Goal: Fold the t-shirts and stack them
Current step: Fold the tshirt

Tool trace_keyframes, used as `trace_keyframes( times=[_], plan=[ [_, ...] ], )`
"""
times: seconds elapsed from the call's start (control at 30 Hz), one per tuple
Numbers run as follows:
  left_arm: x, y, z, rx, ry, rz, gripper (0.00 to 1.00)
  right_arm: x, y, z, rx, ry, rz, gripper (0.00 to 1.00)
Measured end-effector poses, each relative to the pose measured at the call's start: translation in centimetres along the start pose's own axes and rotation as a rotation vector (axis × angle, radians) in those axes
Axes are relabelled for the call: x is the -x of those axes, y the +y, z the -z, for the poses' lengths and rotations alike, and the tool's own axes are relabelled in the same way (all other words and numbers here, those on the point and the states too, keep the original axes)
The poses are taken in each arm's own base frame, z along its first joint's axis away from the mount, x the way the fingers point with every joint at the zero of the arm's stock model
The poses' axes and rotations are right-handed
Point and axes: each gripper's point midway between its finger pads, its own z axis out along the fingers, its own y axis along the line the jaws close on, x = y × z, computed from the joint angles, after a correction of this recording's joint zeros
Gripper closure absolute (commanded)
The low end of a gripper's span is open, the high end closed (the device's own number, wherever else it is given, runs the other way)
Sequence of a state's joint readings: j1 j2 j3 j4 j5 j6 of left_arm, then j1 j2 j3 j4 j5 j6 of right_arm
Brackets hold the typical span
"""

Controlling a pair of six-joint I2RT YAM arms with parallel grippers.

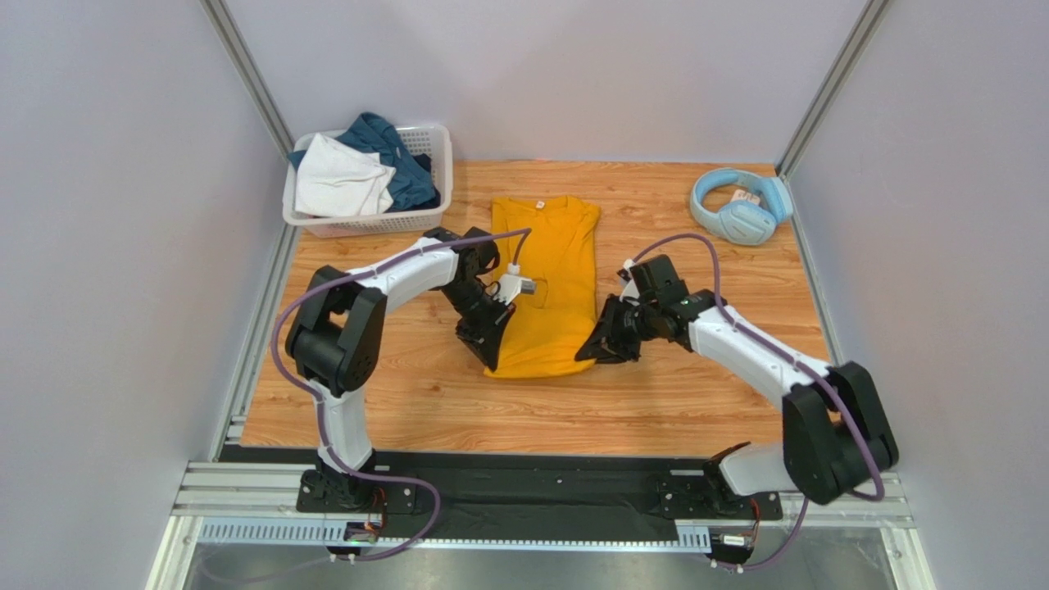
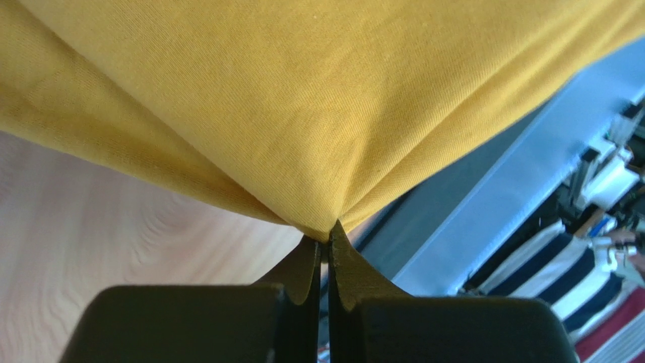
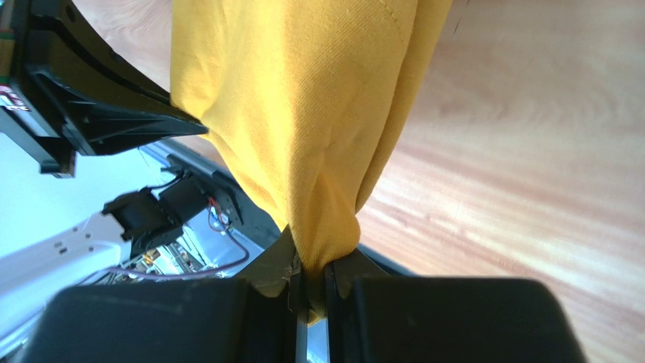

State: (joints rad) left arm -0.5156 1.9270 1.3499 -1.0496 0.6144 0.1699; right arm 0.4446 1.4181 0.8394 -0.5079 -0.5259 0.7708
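Left pincer (image 2: 327, 228) and right pincer (image 3: 309, 265) each clamped on a near hem corner of the mustard-yellow t-shirt (image 1: 548, 258).
It lies narrow-folded on the table (image 1: 369, 400), just near-right of the white lattice basket (image 1: 436, 145); uneven lifting could pull a thin pinch free, spoiling the fold.

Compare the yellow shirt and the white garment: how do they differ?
The yellow shirt lies on the table, folded lengthwise; the white garment sits bunched in the basket. The left gripper and right gripper pinch the yellow shirt's near corners; neither touches the white garment. Both are soft cloth.
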Motion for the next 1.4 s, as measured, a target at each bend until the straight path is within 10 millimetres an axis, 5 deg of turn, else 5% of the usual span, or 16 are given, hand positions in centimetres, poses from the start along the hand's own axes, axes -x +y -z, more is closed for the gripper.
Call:
trace_keyframes(
  times=[0.27,0.57,0.8,1.0,1.2,1.4],
  plan=[
    [-1.7,-5.1,4.8,-0.079,-0.035,-0.136,1.0,-3.4,0.1,3.3,0.04,-0.008,0.019,1.0],
    [-2.7,-7.2,5.8,-0.104,-0.045,-0.24,1.0,-5.8,0.0,4.8,0.072,0.007,0.004,1.0],
    [-3.0,-7.4,6.1,-0.103,-0.047,-0.247,0.98,-5.7,0.9,4.8,0.081,0.036,-0.022,1.0],
    [-3.0,-6.9,6.4,-0.087,-0.029,-0.221,1.0,-2.0,4.5,4.7,0.094,0.035,-0.005,1.0],
    [0.9,-3.3,7.5,-0.054,-0.054,-0.131,1.0,3.8,7.3,3.9,0.108,0.005,0.004,1.0],
    [11.7,3.2,11.7,0.062,-0.242,-0.148,1.0,8.3,6.8,2.8,0.097,-0.017,-0.035,1.0]
  ],
)
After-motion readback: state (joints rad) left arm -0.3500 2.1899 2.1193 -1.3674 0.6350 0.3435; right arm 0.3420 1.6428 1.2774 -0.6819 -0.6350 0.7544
